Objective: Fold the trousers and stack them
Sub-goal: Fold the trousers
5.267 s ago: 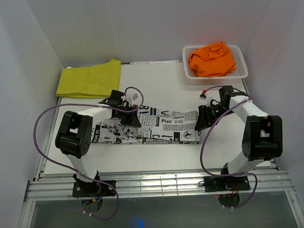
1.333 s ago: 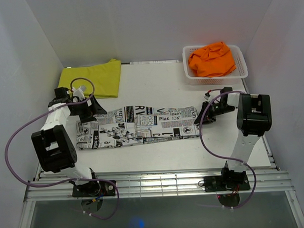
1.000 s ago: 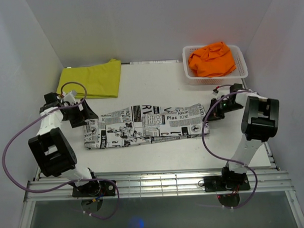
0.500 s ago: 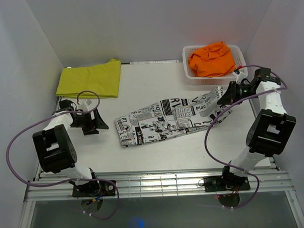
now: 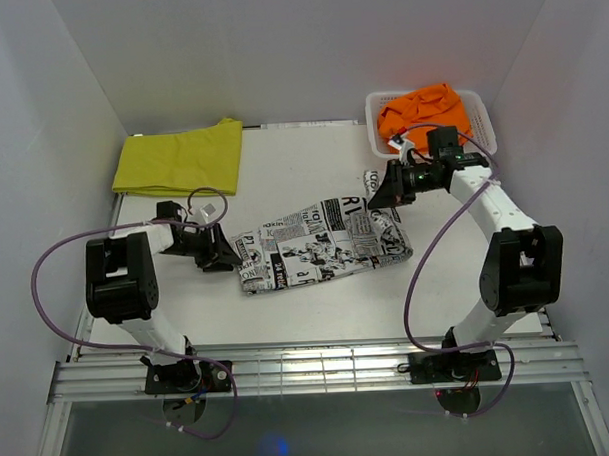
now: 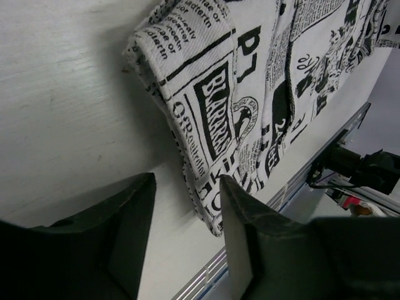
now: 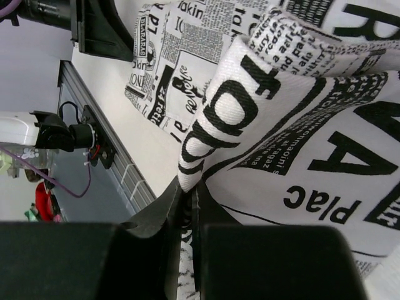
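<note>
The newspaper-print trousers [image 5: 315,246] lie bunched in the middle of the table. Their right end is lifted and doubled back to the left. My right gripper [image 5: 380,195] is shut on that raised end, and in the right wrist view a fold of print cloth [image 7: 250,100] is pinched in the right gripper [image 7: 187,195]. My left gripper [image 5: 229,259] sits low at the trousers' left edge, jaws apart. In the left wrist view the hem [image 6: 203,194] reaches just into the gap of the left gripper [image 6: 187,234]. Yellow trousers [image 5: 180,158] lie folded at the back left. Orange trousers [image 5: 426,116] fill the basket.
The white lattice basket [image 5: 484,132] stands at the back right, just behind my right wrist. White walls close in the table on three sides. A metal rail [image 5: 309,366] runs along the near edge by the arm bases.
My right gripper has carried the trousers' right end up and leftward, shortening the cloth. My left gripper has slid right to the left hem, and its jaws have narrowed.
</note>
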Available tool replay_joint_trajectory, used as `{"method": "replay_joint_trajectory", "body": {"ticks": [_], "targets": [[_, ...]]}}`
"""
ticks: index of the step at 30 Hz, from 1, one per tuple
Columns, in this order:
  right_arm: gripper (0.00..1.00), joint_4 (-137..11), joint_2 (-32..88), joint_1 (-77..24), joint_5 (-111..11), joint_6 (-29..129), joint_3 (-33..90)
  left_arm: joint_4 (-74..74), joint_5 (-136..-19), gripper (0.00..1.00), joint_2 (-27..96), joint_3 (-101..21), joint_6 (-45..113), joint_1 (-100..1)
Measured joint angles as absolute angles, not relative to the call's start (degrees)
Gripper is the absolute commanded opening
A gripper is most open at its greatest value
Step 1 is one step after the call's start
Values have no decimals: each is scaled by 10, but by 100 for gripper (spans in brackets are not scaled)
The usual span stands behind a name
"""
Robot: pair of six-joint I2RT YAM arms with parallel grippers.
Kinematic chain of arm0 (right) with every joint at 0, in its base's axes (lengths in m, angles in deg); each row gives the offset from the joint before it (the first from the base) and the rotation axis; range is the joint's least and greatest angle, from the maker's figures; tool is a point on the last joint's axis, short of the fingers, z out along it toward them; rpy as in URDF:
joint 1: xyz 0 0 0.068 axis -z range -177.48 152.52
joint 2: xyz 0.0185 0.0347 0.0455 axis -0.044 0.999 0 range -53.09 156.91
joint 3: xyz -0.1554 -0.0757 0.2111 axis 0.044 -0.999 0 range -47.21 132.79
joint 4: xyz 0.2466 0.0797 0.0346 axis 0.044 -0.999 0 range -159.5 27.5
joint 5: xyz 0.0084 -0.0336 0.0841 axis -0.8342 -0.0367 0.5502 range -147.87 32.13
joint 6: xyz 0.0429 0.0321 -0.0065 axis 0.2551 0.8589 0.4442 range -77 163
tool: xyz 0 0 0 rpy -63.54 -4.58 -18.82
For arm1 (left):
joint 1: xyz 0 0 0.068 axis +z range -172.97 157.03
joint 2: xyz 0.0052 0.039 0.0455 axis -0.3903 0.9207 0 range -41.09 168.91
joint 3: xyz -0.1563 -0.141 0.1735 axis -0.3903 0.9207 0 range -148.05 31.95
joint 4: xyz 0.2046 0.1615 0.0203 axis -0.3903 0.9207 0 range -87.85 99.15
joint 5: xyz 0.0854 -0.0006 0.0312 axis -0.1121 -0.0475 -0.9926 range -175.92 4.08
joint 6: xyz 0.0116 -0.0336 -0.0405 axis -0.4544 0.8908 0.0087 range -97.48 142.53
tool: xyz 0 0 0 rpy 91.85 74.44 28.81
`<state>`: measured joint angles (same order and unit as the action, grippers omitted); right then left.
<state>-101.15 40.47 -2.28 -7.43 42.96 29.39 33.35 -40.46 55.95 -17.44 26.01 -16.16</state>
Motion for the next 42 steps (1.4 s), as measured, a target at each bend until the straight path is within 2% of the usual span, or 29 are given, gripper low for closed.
{"method": "replay_joint_trajectory", "body": {"ticks": [5, 6, 8, 9, 10, 17, 23, 42], "targets": [[8, -946, 406, -110, -108, 495, 287, 308, -385, 38, 589, -170, 296, -176], [8, -931, 407, -126, -116, 509, 288, 302, -383, 28, 592, -168, 302, -178], [8, -899, 415, -162, -132, 537, 287, 294, -381, 16, 596, -167, 312, -180], [8, -887, 420, -176, -138, 547, 288, 289, -378, 6, 598, -166, 316, -181], [8, -875, 428, -190, -144, 557, 288, 286, -377, 1, 599, -165, 321, -182], [8, -846, 519, -293, -205, 613, 331, 261, -362, 0, 616, -160, 347, -183], [8, -841, 551, -355, -240, 650, 351, 235, -351, 0, 618, -148, 370, -186], [8, -841, 657, -459, -357, 742, 449, 175, -344, 0, 603, -107, 430, -202]]}}
